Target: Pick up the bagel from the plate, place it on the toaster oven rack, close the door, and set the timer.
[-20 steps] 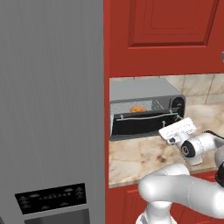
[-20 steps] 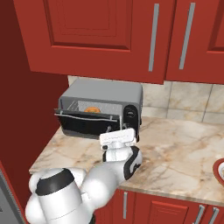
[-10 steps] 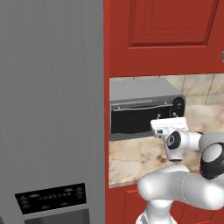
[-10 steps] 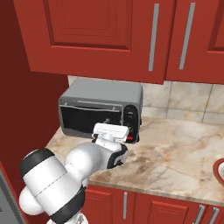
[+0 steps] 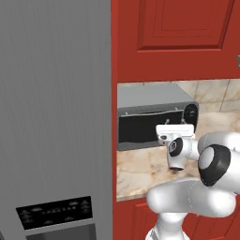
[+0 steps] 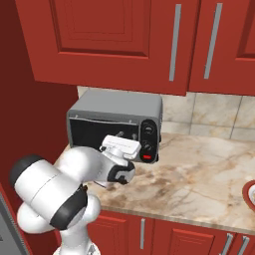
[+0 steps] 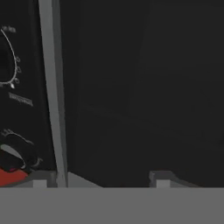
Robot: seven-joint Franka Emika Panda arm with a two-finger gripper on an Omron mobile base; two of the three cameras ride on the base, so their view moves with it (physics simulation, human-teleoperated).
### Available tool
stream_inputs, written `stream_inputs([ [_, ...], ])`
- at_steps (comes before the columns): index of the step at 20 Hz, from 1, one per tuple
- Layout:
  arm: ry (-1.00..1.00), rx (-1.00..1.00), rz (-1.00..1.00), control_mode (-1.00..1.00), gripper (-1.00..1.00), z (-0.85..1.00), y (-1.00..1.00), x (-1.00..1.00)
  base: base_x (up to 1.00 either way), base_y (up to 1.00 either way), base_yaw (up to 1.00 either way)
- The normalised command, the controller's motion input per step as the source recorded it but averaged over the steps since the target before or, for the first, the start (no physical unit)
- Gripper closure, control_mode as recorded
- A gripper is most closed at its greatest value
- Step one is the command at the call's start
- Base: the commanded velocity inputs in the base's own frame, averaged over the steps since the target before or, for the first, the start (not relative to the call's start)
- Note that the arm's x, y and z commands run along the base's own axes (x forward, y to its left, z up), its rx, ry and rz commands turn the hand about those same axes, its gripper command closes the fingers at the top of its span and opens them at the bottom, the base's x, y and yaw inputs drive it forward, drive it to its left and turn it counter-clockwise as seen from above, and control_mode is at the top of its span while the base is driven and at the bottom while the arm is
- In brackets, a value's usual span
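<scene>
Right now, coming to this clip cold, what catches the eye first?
The grey toaster oven on the marble counter, under red cabinets, with its dark glass door shut. The white arm's gripper sits right in front of that door, beside the black control panel with its dials and red button. A tall grey refrigerator fills the left.

Door (image 6: pixel 102 133) dark smooth glass, matt grey metal frame. Toaster oven (image 6: pixel 119 104) brushed grey metal, black plastic knobs (image 6: pixel 147 130). Tabletop (image 6: pixel 199 174) polished beige marble. Cabinets (image 6: pixel 104 40) glossy red painted wood. Fridge (image 5: pixel 51 108) matt grey steel.
</scene>
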Motion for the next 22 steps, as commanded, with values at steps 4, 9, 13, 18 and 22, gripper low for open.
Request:
stream_inputs([
  [4,0.03,0.06,-0.13,-1.0,-1.0,0.58,0.0,-0.1,0.0,0.0,0.0],
  [9,0.05,0.03,-0.01,-1.0,-1.0,0.94,-0.08,-0.64,0.0,0.0,0.0],
  [13,0.19,0.0,0.0,-1.0,-1.0,1.0,-0.07,-0.82,0.0,0.0,0.0],
  [18,0.32,0.0,0.02,-1.0,-1.0,1.0,-0.03,-0.7,0.0,0.0,0.0],
  [22,0.4,-0.05,0.04,-1.0,-1.0,0.86,0.0,-0.56,0.0,0.0,0.0],
])
